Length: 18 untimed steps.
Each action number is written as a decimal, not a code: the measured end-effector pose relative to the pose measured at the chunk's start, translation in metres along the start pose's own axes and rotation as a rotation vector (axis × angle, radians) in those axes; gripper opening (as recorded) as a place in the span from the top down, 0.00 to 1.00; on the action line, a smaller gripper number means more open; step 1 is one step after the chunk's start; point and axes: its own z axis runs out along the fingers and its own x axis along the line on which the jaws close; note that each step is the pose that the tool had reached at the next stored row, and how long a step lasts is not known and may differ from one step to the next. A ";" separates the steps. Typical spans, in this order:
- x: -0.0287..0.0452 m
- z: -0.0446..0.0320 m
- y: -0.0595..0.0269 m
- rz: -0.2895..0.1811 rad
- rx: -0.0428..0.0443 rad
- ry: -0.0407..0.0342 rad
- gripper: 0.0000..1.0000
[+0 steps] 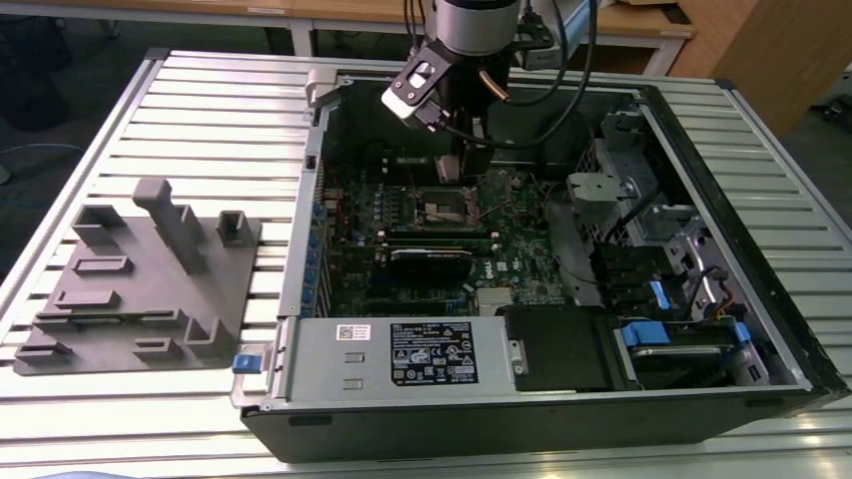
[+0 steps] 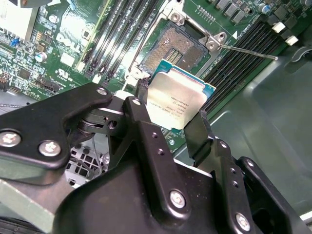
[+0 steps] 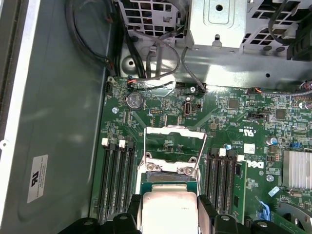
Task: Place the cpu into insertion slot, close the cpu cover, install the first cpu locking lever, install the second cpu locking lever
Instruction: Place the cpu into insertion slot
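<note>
In the second wrist view, the black end effector (image 2: pixel 168 116) is closest to the camera. Its two fingers (image 2: pixel 141 117) are closed on opposite edges of the chip (image 2: pixel 178 95), whose dull metal top faces up. The chip hangs above the green board (image 2: pixel 58 44), just short of the socket (image 2: pixel 175 46), and is not seated. The socket lies open with its field of contacts bare. A thin lever (image 2: pixel 248 51) stands off from one corner of the socket.

In the first wrist view, the chip sits between the same two fingers. Just beyond it, the cover (image 3: pixel 170 129) is swung up, a thin silvery frame with an open middle.

In the exterior view, the arm (image 1: pixel 473 30) comes down into the open computer case (image 1: pixel 533 424) at about twelve o'clock, and the end effector sits just above the socket near the middle of the board. A grey moulded fixture (image 1: pixel 147 269) lies on the slatted bench (image 1: pixel 200 90) at nine o'clock from the case.
</note>
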 end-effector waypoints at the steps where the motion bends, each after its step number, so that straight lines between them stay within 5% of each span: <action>1: 0.0000 0.0006 0.0000 0.000 0.0000 0.0000 0.46; 18: 0.0000 0.0146 -0.0093 0.019 -0.0001 -0.0049 0.46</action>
